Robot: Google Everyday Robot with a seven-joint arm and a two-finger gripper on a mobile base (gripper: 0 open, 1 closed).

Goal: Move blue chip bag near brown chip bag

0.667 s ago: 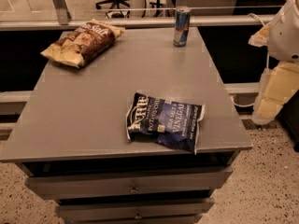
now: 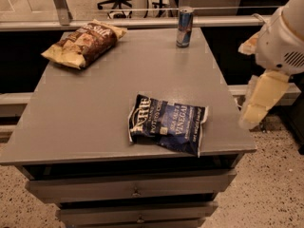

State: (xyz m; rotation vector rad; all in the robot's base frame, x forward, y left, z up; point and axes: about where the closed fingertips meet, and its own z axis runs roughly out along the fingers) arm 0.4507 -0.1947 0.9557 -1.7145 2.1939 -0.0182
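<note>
Gripper (image 2: 255, 107) hangs off the right-hand edge of the table (image 2: 85, 122), tip pointing down and apart from everything on the top. It is open, and we see nothing held in it. The blue chip bag (image 2: 167, 123) lies flat on the table near its front edge. From the jaws it sits to the left in the view at about the same depth, the nearest object to them but not touching. Its long axis runs roughly across the view, dipping a little toward the front at the gripper's end, so one white crimped end faces the jaws. The brown chip bag (image 2: 84, 42) rests well beyond the blue one, at the far back-left corner, diagonally across the top from the jaws. A slim can (image 2: 184, 26) stands upright at the back edge, farther in from the jaws and off the line between the two bags. Our judgement: the reach has begun. The single arm must first come inward over the table edge to the near end of the blue bag. The carry then runs away from the jaws' present spot, across the table toward the brown bag.
</note>
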